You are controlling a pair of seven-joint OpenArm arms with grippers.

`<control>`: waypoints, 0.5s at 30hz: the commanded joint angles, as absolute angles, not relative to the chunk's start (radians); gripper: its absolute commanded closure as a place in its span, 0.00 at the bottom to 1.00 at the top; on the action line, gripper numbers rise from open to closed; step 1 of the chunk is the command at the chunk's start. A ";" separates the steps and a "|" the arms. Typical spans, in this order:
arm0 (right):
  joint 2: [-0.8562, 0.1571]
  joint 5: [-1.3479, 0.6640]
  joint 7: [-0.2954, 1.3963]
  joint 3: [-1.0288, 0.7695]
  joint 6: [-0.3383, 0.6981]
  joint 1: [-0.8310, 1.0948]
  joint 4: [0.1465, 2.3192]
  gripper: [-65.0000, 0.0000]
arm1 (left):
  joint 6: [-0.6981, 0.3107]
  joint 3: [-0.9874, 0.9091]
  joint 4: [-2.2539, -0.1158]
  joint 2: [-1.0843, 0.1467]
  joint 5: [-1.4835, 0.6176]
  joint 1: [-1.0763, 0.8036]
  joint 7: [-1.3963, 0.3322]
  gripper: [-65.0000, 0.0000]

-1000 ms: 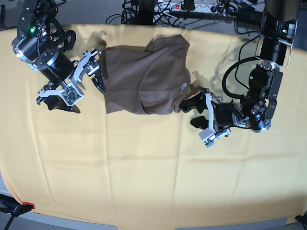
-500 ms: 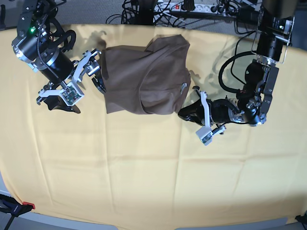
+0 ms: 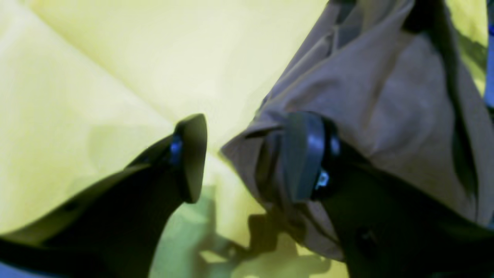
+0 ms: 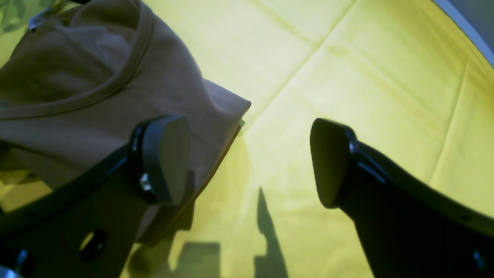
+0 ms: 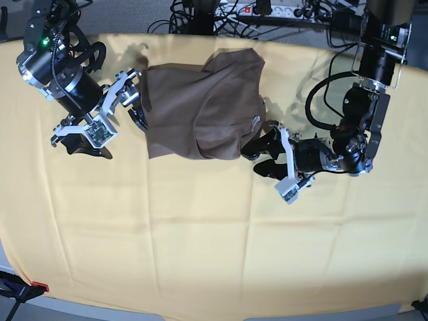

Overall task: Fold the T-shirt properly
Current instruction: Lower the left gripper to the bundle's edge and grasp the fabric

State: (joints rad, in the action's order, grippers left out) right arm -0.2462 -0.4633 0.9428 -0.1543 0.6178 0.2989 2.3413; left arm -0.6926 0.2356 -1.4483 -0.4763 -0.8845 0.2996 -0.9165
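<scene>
Toward the far edge of the yellow cloth (image 5: pixel 200 234), the right gripper (image 5: pixel 132 107) stands released, jaws spread wide, one finger at the taupe T-shirt (image 5: pixel 204 110)'s left edge. That folded shirt lies near the far edge's middle. At its right lower corner the left gripper (image 5: pixel 262 158) is parted, gripping nothing. Bare cloth runs to the near edge.

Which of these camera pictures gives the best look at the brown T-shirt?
The base view: it shows the whole T-shirt from above, bunched and partly folded on the yellow cloth. The right wrist view shows only the neckline end and one edge. The left wrist view is a blurred close-up of a rumpled corner.
</scene>
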 commanded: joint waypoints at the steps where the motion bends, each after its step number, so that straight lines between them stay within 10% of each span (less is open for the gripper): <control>1: -0.252 -0.474 0.912 -0.159 0.617 0.291 2.356 0.24 | -0.698 0.229 -1.462 -0.483 -0.925 0.327 -0.913 0.47; 8: -0.252 -0.475 0.903 -0.159 0.617 0.291 2.356 0.24 | -0.698 0.229 -1.462 -0.482 -1.005 0.324 -1.024 0.48; 13: -0.252 -0.475 0.894 -0.159 0.617 0.291 2.356 0.24 | -0.698 0.229 -1.462 -0.476 -0.998 0.317 -0.966 1.00; 15: -0.252 -0.474 0.894 -0.159 0.617 0.291 2.356 0.24 | -0.698 0.229 -1.462 -0.473 -0.993 0.316 -0.965 1.00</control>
